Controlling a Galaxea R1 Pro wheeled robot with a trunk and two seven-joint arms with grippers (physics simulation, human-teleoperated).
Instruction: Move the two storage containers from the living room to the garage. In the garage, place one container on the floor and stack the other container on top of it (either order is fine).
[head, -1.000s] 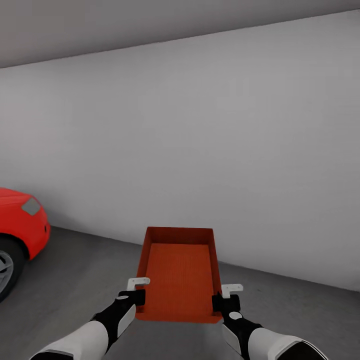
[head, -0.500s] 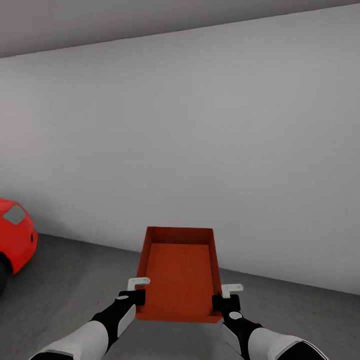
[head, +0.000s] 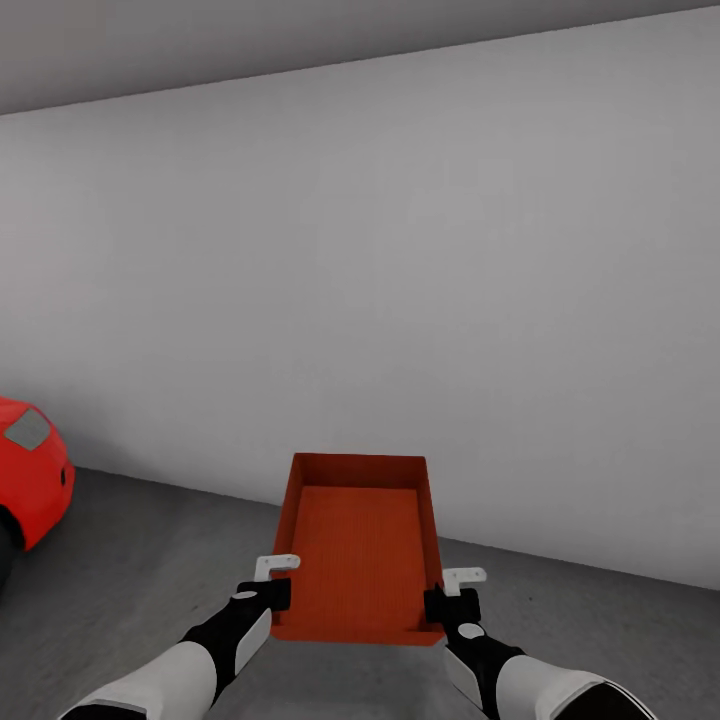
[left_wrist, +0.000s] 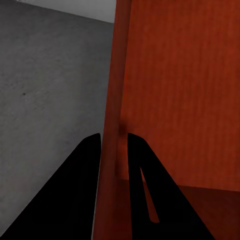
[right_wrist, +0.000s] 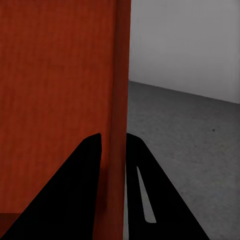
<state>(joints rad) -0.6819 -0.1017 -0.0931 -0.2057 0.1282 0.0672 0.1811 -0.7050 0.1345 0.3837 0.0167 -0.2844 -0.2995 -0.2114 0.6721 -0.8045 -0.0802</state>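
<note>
I carry one orange-red storage container (head: 360, 550) in front of me, held level above the garage floor (head: 150, 560). My left gripper (head: 276, 596) is shut on its left wall near the near corner, and my right gripper (head: 440, 604) is shut on its right wall. In the left wrist view the container wall (left_wrist: 114, 100) runs between the two dark fingers (left_wrist: 80, 185). The right wrist view shows the same clamp on the other wall (right_wrist: 120, 90), with a dark finger (right_wrist: 80, 180) on each side. The box is empty inside.
A plain pale grey wall (head: 400, 280) stands straight ahead and close. The front of a red car (head: 30, 470) shows at the left edge. Dark grey concrete spreads below the box and to the right (head: 600, 620).
Over the last second the view swung to the right, so the red car slid toward the left edge. Both grippers and the container kept the same pose in front of me.
</note>
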